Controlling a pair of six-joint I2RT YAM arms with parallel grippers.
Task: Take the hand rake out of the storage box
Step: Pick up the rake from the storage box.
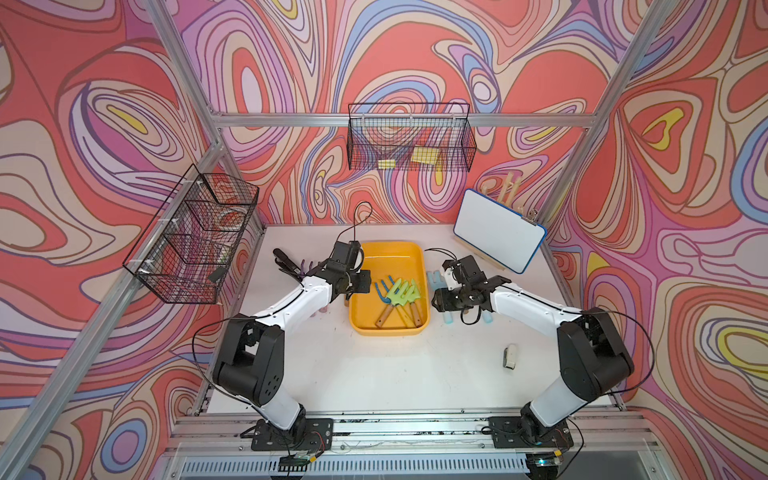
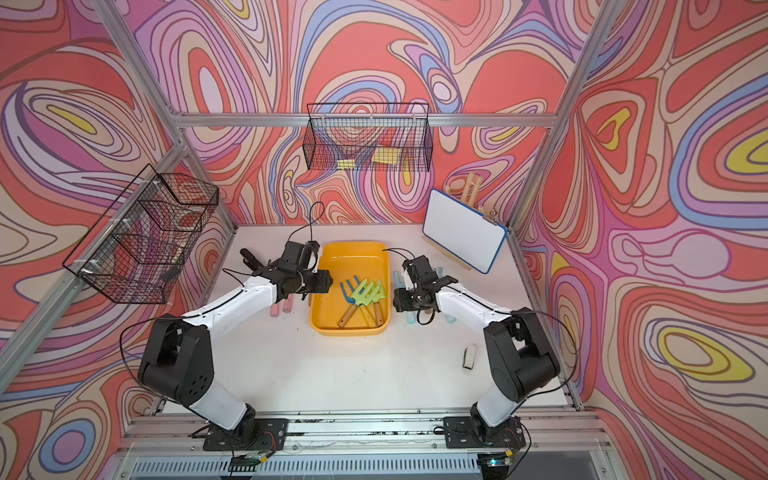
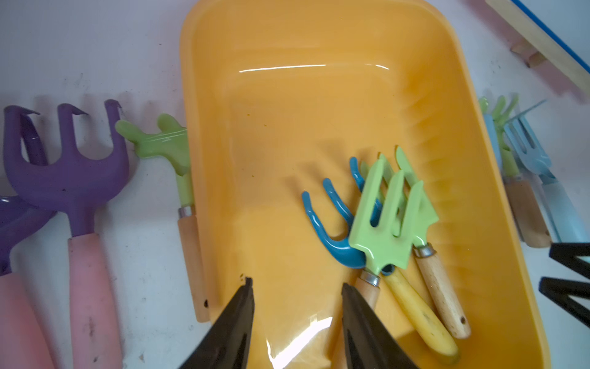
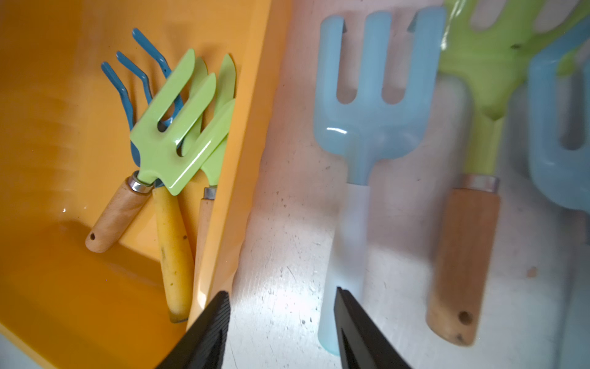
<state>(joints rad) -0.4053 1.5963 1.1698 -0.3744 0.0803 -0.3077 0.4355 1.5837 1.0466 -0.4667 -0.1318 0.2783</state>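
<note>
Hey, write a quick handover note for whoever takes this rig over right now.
Left gripper: open, empty, at the storage box's rim.
Right gripper: open, empty, over the table beside the box, near a light blue rake.
In the box: blue rake partly under a green rake, second green rake alongside.
Done: other rakes lie on the table both sides.
Left: lift out those three.

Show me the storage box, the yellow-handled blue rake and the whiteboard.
storage box (image 1: 390, 266): in a top view, bare floor, far half.
yellow-handled blue rake (image 3: 421, 316): left wrist view, middle of handle.
whiteboard (image 1: 498, 230): in a top view, middle of white face.
</note>
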